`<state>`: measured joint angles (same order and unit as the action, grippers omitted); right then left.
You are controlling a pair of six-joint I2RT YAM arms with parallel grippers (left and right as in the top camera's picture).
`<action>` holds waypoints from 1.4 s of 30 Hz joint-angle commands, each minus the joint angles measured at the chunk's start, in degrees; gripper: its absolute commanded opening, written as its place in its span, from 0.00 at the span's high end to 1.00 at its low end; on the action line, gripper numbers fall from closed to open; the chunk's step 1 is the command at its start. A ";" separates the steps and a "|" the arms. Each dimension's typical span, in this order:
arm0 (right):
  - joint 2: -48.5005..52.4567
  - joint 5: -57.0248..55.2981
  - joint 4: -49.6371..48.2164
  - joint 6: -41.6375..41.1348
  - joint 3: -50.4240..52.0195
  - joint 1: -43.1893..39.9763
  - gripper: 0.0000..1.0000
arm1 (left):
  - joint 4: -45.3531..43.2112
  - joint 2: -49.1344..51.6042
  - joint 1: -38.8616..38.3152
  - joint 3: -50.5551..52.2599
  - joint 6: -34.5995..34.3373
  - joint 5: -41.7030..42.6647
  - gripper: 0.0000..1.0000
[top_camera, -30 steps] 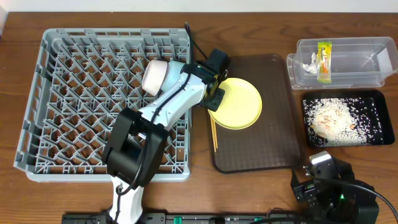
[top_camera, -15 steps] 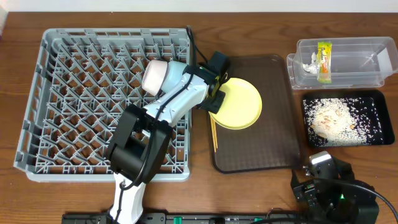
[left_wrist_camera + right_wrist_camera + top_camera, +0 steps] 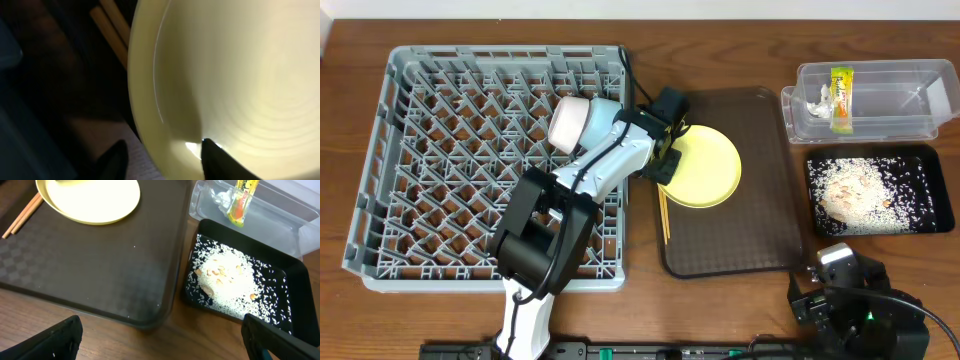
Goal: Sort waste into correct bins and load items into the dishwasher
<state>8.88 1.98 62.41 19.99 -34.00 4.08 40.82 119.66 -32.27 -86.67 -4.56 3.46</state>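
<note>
The round yellow plate [image 3: 705, 165] lies on the dark brown serving tray [image 3: 740, 240], with thin wooden chopsticks [image 3: 664, 215] beside its left edge. My left gripper [image 3: 665, 150] is at the plate's left rim. In the left wrist view its jaws straddle the rim of the plate [image 3: 240, 75]. One finger [image 3: 212, 157] rests on the inner face, and the other is outside with a strip of wooden table between. A pale pink cup [image 3: 568, 122] lies in the grey dishwasher rack [image 3: 505, 52]. My right gripper [image 3: 162, 340] hangs open over bare table near the tray's corner.
The clear tub [image 3: 920, 110] at the back right holds the yellow-green wrapper [image 3: 840, 98] and the white tissue [image 3: 817, 100]. The black tray [image 3: 920, 225] below it holds rice scraps [image 3: 855, 190]. My left arm lies across the rack's right side.
My left gripper has narrowed slightly around the plate's rim and come down a little. The plate and the right arm have not moved.
</note>
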 commanded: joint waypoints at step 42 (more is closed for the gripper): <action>-0.04 0.46 0.20 0.42 0.04 -0.42 0.01 | -1.07 1.01 2.71 -1.70 -0.52 14.75 0.94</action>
<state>8.88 1.98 62.43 19.99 -34.00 4.08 39.77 119.70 -31.03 -86.89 -4.91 13.85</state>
